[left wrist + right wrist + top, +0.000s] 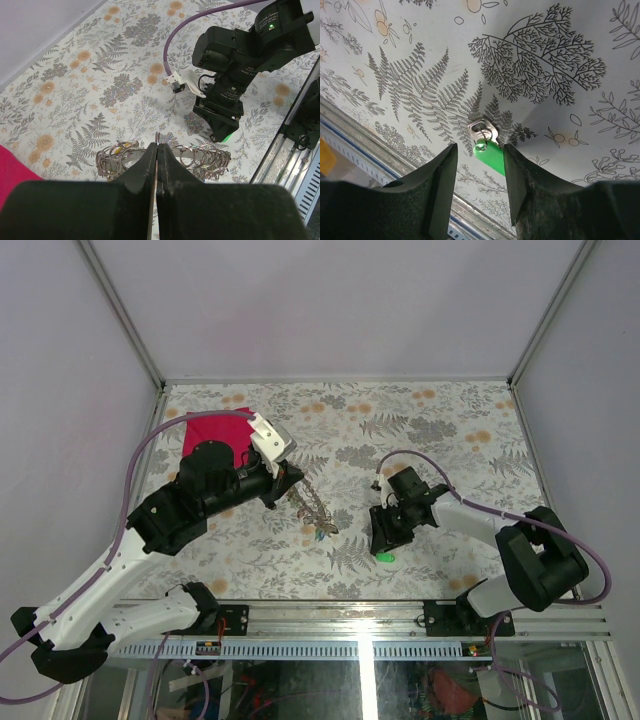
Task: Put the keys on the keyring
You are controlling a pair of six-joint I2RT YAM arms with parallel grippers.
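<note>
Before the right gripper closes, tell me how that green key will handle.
Probably very light: the green key is tiny between the right gripper's open fingers. It lies flat on the table cloth, so it may slide rather than lift cleanly. Its smooth plastic head and thin metal end look slippery, likely stiff.

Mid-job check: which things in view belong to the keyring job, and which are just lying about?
Job:
keyring, pinched in the left gripper
green key, lying below the open right gripper

Lying about:
pink cloth, beyond the left gripper
</note>
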